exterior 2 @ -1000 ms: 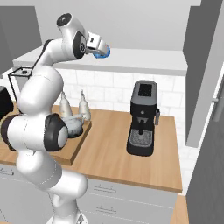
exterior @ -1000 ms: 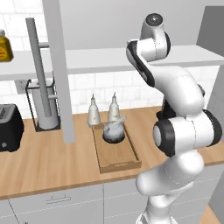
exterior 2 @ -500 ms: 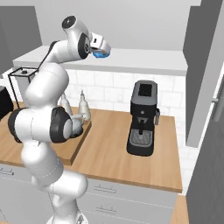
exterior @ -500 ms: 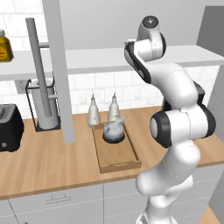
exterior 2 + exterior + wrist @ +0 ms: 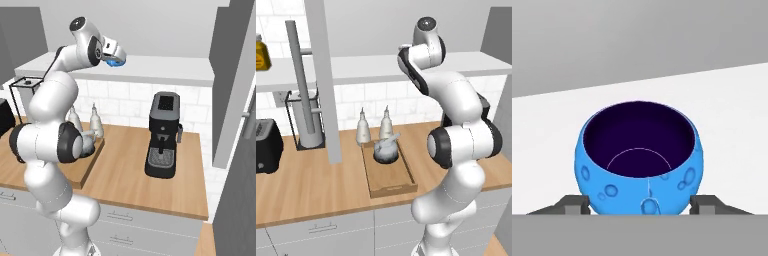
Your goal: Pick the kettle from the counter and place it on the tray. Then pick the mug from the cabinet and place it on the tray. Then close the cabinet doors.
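worktop (image 5: 316,185): long light wood surface I see running across both base views, pale drawer fronts below.
cabinet (image 5: 165,67): upper unit, white inner shelf; my arm reaches up onto that shelf.
cabinet doors (image 5: 321,90): one grey panel stands edge-on in the left base view; another grey panel (image 5: 235,90) is at the right of the right base view.
coffee machine (image 5: 163,135): black, on the worktop, well apart from the tray.
tray (image 5: 391,175): wooden, flat on the worktop, beside the arm's base.
kettle (image 5: 386,150): sits upright in the tray's far end, two pale bottles (image 5: 363,127) just behind it.
mug (image 5: 639,155): blue, upright on the white shelf, dark inside facing the hand camera, between my fingers.
gripper (image 5: 639,205): fingers (image 5: 574,204) flank the mug's lower sides; I cannot tell if they are gripping it or just beside it.
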You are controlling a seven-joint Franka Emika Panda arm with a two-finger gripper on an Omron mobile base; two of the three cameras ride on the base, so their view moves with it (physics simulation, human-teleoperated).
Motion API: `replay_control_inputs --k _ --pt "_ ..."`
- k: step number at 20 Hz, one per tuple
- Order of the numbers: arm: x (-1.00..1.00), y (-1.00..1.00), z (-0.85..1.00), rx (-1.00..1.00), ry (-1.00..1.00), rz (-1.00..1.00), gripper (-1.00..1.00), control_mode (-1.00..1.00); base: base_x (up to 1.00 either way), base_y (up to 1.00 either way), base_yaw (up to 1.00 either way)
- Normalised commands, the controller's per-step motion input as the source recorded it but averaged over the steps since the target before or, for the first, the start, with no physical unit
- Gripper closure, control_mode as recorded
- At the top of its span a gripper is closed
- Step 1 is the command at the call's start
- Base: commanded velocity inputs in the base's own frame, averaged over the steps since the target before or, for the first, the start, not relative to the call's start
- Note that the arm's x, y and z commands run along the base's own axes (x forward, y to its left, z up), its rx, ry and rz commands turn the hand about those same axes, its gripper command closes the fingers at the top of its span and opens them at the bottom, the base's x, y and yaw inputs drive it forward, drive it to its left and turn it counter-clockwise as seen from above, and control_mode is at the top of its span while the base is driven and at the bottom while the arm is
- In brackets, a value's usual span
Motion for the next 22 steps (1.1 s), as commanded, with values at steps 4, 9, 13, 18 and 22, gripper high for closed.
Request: replay_control_inputs --k 4,9,13,18,22 --pt "-0.02 -0.04 -0.17 0.0 -0.03 -0.02 1.0 -1.0 0.0 0.0 0.0" --pt "-0.05 -0.08 -0.14 0.0 -0.05 -0.01 1.0 -1.0 0.0 0.0 0.0" --pt "-0.35 -0.06 -0.05 0.01 -0.06 0.02 1.0 -1.0 0.0 0.0 0.0" --pt "-0.22 -0.09 0.0 0.05 -0.01 0.11 1.0 -1.0 0.0 0.0 0.0" --pt "-0.35 -0.06 0.0 0.0 -0.06 0.06 1.0 -1.0 0.0 0.0 0.0"
